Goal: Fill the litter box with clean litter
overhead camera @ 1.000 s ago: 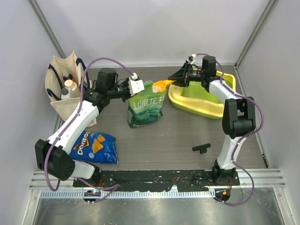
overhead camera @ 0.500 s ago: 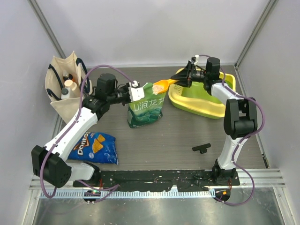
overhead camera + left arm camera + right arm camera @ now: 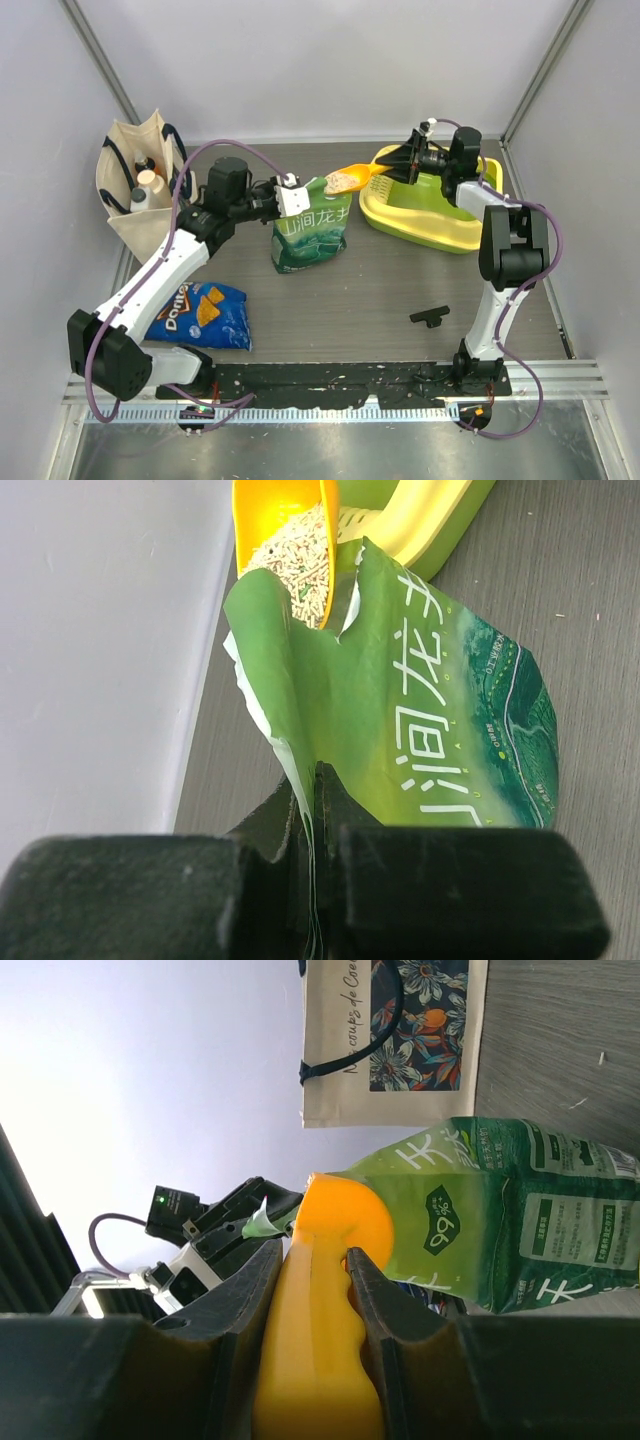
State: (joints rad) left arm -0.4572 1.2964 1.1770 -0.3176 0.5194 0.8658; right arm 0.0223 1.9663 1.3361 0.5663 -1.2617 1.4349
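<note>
- Jaws first: there are two grippers. The left gripper (image 3: pixel 291 193) has its jaws pressed together on the torn top edge of the green pouch (image 3: pixel 312 235). The right gripper (image 3: pixel 403 166) has its jaws pinching the handle of the orange scoop (image 3: pixel 268 515).
- Far left on the table (image 3: pixel 370 290) stands one cloth tote bag (image 3: pixel 125 215). It is cream with dark handles. Some bottles poke out of its top, but I cannot count them for sure.
- Near the front left lies one blue chip bag (image 3: pixel 200 315). It is flat on the table and well apart from the pouch.
- Next comes the one green pouch with white letters. It stands up in the middle, and the left gripper holds its open top from the left side.
- One orange scoop sits at the top right corner of the pouch, right by the open mouth. Its bowl points left and its handle points right.
- One heap of clean litter (image 3: pixel 298 565) lies in the scoop bowl. It is pale little bits.
- On the right stands one litter box (image 3: pixel 440 232), yellow on the outside and green inside. It rests on the table just to the right of the pouch. The right gripper hangs over its left end.
- I see no litter in the box.
- One small black piece (image 3: pixel 430 317) lies alone near the front right, well apart from the box.
</note>
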